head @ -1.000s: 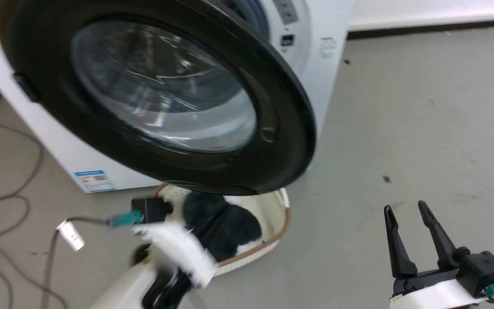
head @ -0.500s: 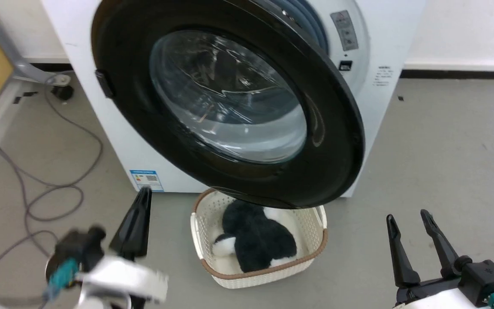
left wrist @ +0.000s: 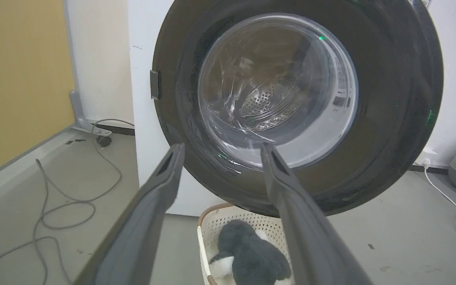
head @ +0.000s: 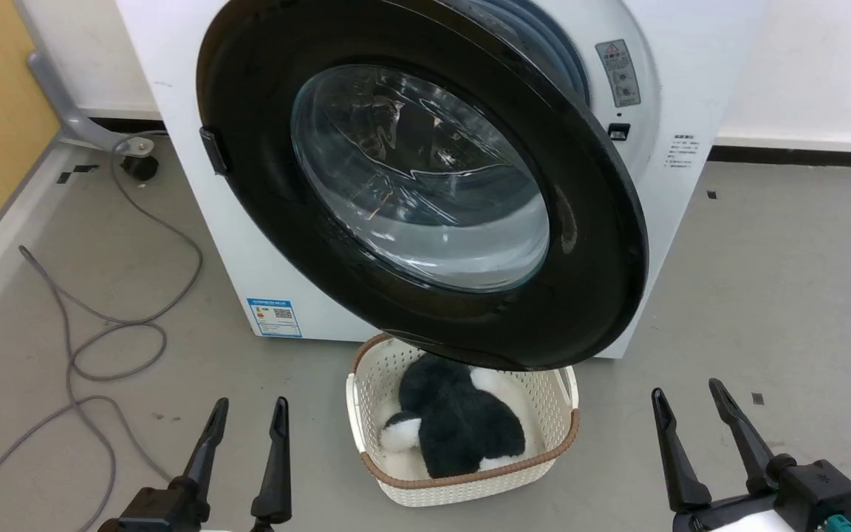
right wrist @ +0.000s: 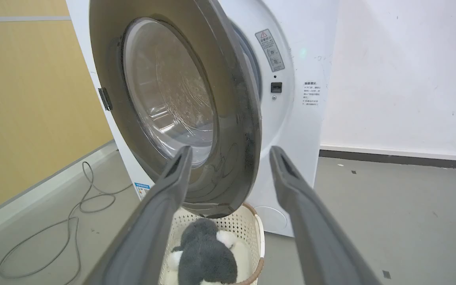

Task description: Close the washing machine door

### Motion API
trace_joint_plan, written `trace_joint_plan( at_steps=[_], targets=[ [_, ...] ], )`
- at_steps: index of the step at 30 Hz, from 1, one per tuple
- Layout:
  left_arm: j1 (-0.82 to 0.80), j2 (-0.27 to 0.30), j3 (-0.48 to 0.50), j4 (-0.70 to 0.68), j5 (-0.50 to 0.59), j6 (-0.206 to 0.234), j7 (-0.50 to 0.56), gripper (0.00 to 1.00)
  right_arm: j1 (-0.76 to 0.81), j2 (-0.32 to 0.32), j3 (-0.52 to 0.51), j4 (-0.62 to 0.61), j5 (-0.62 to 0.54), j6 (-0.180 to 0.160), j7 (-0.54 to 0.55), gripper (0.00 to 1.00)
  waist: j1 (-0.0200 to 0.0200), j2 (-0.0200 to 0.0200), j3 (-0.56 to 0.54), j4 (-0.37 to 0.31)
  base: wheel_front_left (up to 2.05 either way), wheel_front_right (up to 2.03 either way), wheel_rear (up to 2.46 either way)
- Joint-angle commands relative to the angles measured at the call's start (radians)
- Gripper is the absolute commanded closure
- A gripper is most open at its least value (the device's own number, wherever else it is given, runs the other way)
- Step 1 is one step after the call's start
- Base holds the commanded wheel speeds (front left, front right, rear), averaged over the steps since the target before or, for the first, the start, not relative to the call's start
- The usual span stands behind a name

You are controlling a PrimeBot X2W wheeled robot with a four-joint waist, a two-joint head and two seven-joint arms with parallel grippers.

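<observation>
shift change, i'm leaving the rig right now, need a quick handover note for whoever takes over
Left claw: open, empty, low on the left, not touching the door.
Right claw: open, empty, low on the right.
Washing machine door: swung partly out from the washing machine, its free edge on the right standing off the front.
Laundry basket holding a black and white plush toy sits on the floor below the door.
Done: no closing yet.
Left: push the free edge in until the door shuts; the right claw looks nearer to it.
</observation>
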Motion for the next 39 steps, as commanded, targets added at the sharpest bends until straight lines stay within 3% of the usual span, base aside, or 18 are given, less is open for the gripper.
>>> trace_joint_plan(
  at_steps=[1, 9, 10, 11, 12, 17, 25, 34, 39],
  targets=[
    [0.013, -0.018, 0.021, 0.003, 0.018, -0.015, -0.004, 0.0, 0.011, -0.003, 0.002, 0.003, 0.0, 0.001, -0.004, 0.0, 0.0001, 0.0, -0.003, 0.004, 0.0, 0.0, 0.0],
    [0.007, -0.053, 0.061, 0.018, 0.061, -0.069, -0.004, 0.0, 0.015, -0.004, 0.002, 0.003, 0.006, 0.001, -0.004, 0.0, 0.0001, 0.0, -0.004, 0.02, 0.0, 0.0, 0.0],
    [0.004, -0.056, 0.064, 0.02, 0.065, -0.074, -0.004, 0.0, 0.015, -0.007, 0.002, 0.004, 0.009, 0.001, -0.004, 0.16, 0.0001, 0.0, -0.001, 0.022, 0.0, 0.0, 0.0],
    [0.001, -0.058, 0.064, 0.022, 0.07, -0.079, -0.004, 0.0, 0.014, -0.01, 0.004, 0.005, 0.011, 0.001, -0.004, 0.62, 0.0001, 0.0, 0.003, 0.025, 0.0, 0.0, 0.0],
    [-0.003, -0.061, 0.064, 0.024, 0.077, -0.083, -0.004, 0.0, 0.011, -0.013, 0.01, 0.003, 0.017, 0.001, -0.004, 1.0, 0.0001, 0.0, 0.008, 0.029, 0.0, 0.0, 0.0],
    [-0.022, -0.07, 0.053, 0.024, 0.094, -0.096, -0.004, 0.0, -0.023, -0.079, 0.083, -0.005, 0.028, 0.001, -0.004, 1.0, 0.0001, 0.0, 0.045, 0.051, 0.0, 0.0, 0.0],
    [-0.08, -0.075, 0.032, 0.028, 0.097, -0.103, -0.004, 0.0, -0.202, -0.268, 0.222, 0.042, 0.077, 0.001, 0.01, 1.0, 0.0001, 0.0, 0.141, 0.097, 0.0, 0.0, 0.0],
    [-0.147, -0.075, -0.016, 0.024, 0.069, -0.08, -0.004, 0.0, -0.448, -0.445, 0.314, 0.14, 0.224, 0.001, 0.049, 1.0, 0.0001, 0.0, 0.243, 0.156, 0.0, 0.0, 0.0],
    [-0.18, -0.076, -0.043, 0.022, 0.054, -0.065, -0.004, 0.0, -0.563, -0.509, 0.323, 0.211, 0.316, 0.001, 0.069, 1.0, 0.0001, 0.0, 0.287, 0.188, 0.0, 0.0, 0.0]
  ],
)
